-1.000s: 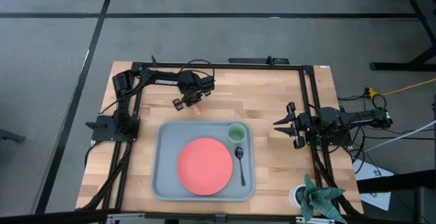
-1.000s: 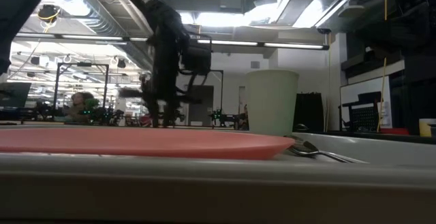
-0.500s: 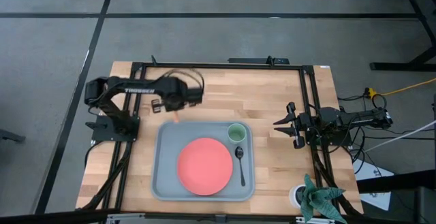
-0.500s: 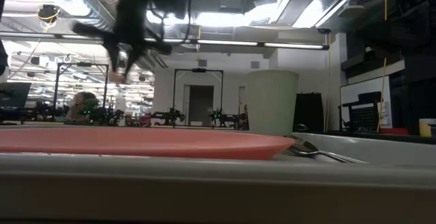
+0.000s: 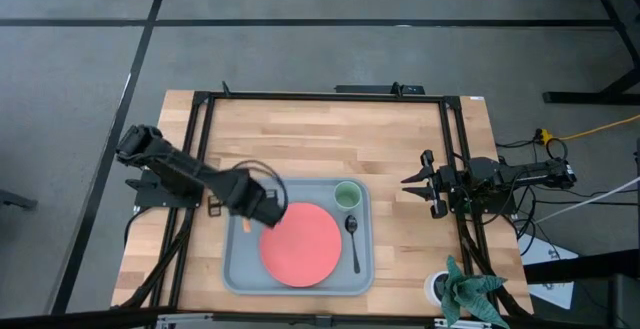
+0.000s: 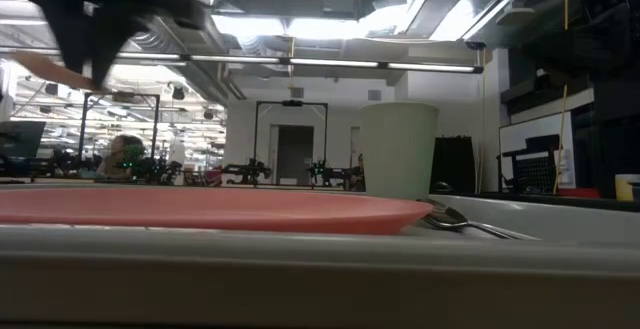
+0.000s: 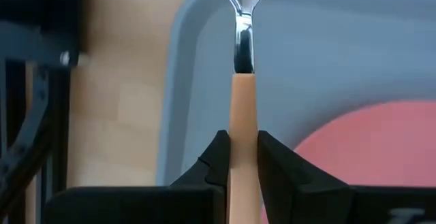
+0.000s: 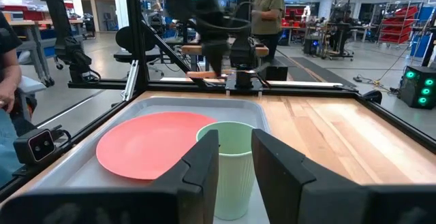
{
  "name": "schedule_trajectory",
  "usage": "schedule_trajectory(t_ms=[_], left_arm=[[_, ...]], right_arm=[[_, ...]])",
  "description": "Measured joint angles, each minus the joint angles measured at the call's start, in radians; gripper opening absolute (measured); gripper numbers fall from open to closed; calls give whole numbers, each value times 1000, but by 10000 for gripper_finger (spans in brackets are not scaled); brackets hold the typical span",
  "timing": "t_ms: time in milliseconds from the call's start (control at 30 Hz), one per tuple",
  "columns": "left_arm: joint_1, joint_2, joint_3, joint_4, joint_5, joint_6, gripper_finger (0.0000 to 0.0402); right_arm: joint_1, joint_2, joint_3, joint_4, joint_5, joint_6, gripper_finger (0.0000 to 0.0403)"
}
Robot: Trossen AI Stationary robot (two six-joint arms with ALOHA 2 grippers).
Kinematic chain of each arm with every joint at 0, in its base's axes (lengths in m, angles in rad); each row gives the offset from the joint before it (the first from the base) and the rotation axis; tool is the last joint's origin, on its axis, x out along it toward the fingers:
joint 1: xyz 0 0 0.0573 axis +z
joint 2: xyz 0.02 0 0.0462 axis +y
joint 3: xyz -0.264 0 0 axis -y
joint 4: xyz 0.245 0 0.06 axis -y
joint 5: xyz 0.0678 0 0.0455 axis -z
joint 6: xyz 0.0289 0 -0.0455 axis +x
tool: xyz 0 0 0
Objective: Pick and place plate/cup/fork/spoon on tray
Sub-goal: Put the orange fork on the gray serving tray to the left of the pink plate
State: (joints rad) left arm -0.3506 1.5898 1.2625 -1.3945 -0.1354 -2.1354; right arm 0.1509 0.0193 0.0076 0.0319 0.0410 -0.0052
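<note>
Left gripper point(image 7: 238, 157) is clamped on the fork point(image 7: 240, 81), handle-first, probably above the tray's point(image 5: 300, 283) nine-o'clock side, clear of the plate point(image 5: 301, 244), ready for lowering. Right gripper point(image 5: 425, 182) waits apart at three o'clock.

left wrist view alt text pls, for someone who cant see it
The left gripper is shut on the fork by its orange handle, tines pointing forward over the blue-grey tray. The coral-red plate lies in the tray, and wooden table shows beside it.

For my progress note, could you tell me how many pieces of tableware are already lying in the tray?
3: the plate in the middle of the tray, the cup in its far right corner, the spoon right of the plate. The fork hangs in the left gripper.
</note>
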Motion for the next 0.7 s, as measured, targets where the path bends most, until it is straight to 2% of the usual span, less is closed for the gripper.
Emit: schedule_trajectory(t_ms=[300,533,700], left_arm=[[-197,67,1,65,7,-157,40],[-257,162,1,182,18,-161,40],[-275,232,1,200,69,-168,40]], right_arm=[[0,0,0,0,0,0,94],[0,0,0,0,0,0,94],[0,0,0,0,0,0,94]])
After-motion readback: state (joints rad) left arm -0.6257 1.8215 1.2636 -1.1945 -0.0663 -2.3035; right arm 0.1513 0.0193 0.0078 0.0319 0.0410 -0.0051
